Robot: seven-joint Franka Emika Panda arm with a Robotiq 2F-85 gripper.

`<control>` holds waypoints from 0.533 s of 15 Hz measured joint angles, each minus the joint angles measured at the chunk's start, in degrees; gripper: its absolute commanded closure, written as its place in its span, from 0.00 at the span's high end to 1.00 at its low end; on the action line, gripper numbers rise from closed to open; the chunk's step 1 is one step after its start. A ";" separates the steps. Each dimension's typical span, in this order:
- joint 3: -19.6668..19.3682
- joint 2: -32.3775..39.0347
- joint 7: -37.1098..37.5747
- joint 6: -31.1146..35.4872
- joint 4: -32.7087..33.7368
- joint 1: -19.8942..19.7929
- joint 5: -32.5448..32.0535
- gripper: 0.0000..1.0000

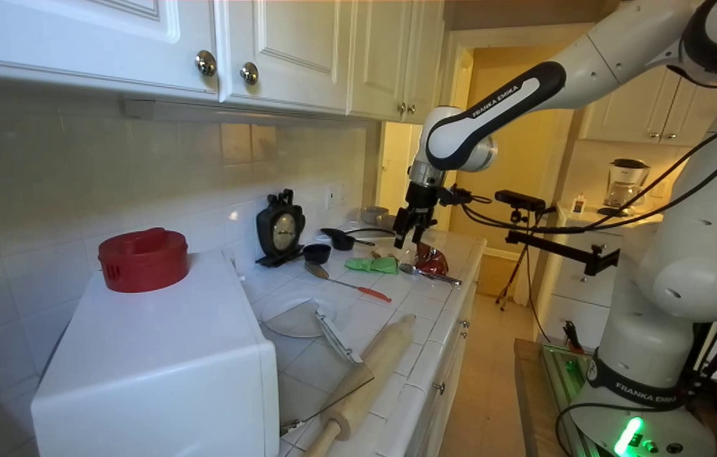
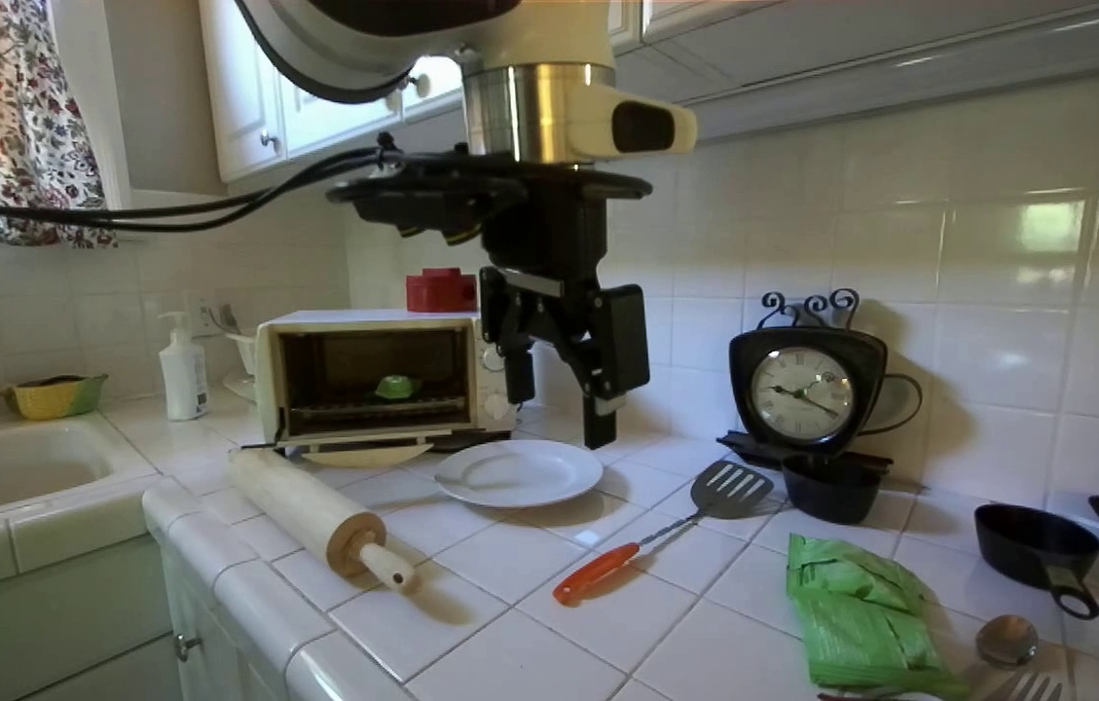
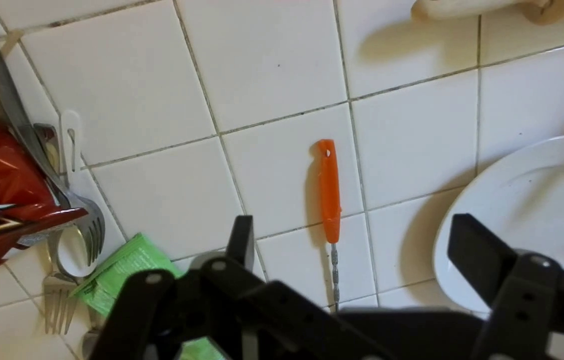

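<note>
Across the wrist view, the end effector (image 3: 354,235) stands with its fingers wide apart over a table (image 3: 282,60) of glossy white square tiles, and a spatula (image 3: 330,195) shows in the gap between them, its smooth orange handle running into a twisted metal shaft. To one side lies a round white plate (image 3: 516,195), partly hidden by a finger; to the other, a crumpled green packet (image 3: 129,262), a steel fork (image 3: 6,85) and a crinkled, shiny red bag (image 3: 2,175) crowd together.

In an exterior view, a boxy white toaster oven (image 1: 161,349) carries a round red plastic container (image 1: 143,263). Its glass door (image 1: 310,368) is lowered over the table, and a pale wooden rolling pin (image 1: 374,365), a smooth cylinder, lies beside it; whether the two touch cannot be told. Plate and rolling pin sit between the toaster oven and the end effector.

In an exterior view, the end effector hangs above the table, and the spatula lies on the tiles near the plate, its dark slotted blade toward a black, cup-shaped clock (image 2: 807,389) topped with curled metal. A small black cup (image 2: 831,490) stands just in front of the clock; a black pan (image 2: 1036,550) with a looped handle sits near a rounded metal spoon (image 2: 1007,640).
</note>
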 measured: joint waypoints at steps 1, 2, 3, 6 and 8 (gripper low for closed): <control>0.01 0.85 -0.33 0.03 0.15 0.00 0.00 1.00; 0.00 2.14 -0.66 0.04 0.56 -0.01 0.00 1.00; -0.01 3.80 -1.15 0.05 1.29 -0.01 0.08 1.00; 0.04 10.03 -2.99 0.04 4.99 -0.03 0.60 1.00; 0.18 14.17 -3.84 0.05 8.12 -0.21 1.32 1.00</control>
